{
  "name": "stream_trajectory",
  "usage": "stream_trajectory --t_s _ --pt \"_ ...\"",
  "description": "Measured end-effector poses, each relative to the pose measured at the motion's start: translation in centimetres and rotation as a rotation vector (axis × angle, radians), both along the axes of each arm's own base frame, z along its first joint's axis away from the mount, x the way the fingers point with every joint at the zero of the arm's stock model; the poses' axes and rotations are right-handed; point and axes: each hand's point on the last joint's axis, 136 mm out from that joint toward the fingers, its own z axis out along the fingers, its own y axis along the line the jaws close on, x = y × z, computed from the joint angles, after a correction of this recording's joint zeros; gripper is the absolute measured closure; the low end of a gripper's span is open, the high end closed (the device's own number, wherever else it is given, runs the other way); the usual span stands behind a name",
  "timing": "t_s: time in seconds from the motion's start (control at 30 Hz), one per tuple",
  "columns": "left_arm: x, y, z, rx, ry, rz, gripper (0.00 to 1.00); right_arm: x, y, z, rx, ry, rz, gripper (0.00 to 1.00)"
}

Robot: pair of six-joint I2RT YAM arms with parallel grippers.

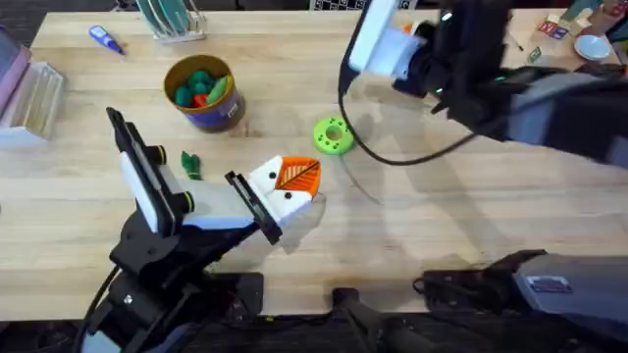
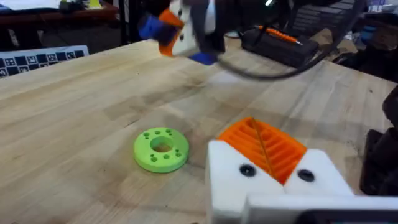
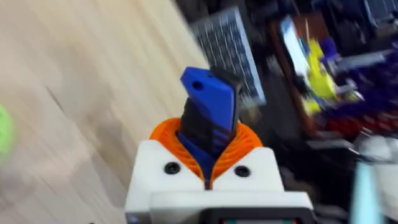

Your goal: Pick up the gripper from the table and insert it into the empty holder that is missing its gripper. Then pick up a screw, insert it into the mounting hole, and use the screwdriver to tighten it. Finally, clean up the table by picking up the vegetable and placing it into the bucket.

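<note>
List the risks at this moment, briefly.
The right gripper holds the blue screwdriver high above the table; a slip would drop it. Its black cable trails near the lime-green disc and might drag it. The vegetable beside the left arm could get knocked.

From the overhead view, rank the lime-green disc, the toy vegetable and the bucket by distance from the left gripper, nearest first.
Measured from the left gripper:
1. Lime-green disc, just beyond it, toward the table's middle.
2. Vegetable, off to its left, beside the left arm.
3. Bucket, farther back and left.
</note>
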Motion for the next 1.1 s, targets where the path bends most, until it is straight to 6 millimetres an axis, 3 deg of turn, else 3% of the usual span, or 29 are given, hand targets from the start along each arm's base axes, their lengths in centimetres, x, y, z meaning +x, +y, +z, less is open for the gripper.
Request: stream_trajectory --t_s 0.2,0.37,0.47,0.53,0.63,0.67,0.7,0.73,0.77,1.1 --pt "0.0 0.0 0.0 0.000 0.000 0.000 0.990 0.2 -1.0 -6.4 -0.193 0.133 0.017 0.968" --pt "0.0 0.0 0.0 0.000 0.000 0.000 0.990 -0.5 -1.2 -8.8 -0.217 0.204 0.023 0.930" --pt "0.0 0.0 0.0 0.000 0.000 0.000 0.990 -1.6 -1.2 -10.0 -0.211 0.271 0.040 0.787" --pt "0.0 0.0 0.0 0.000 0.000 0.000 0.990 -2.4 -1.1 -10.7 -0.215 0.316 0.057 0.752" --pt "0.0 0.0 0.0 0.000 0.000 0.000 0.990 -2.8 -1.1 -10.7 -0.207 0.339 0.063 0.656" --pt "0.0 0.0 0.0 0.000 0.000 0.000 0.990 -2.8 -1.1 -10.6 -0.205 0.345 0.062 0.543" --pt "0.0 0.0 0.0 0.000 0.000 0.000 0.990 -2.8 -1.0 -10.4 -0.200 0.344 0.066 0.316" --pt "0.0 0.0 0.0 0.000 0.000 0.000 0.990 -2.6 -1.0 -10.1 -0.199 0.335 0.064 0.172" --pt "0.0 0.0 0.0 0.000 0.000 0.000 0.990 -2.3 -1.0 -9.7 -0.197 0.323 0.062 0.094" --pt "0.0 0.0 0.0 0.000 0.000 0.000 0.990 -2.9 -0.9 -9.4 -0.144 0.339 0.007 0.060"
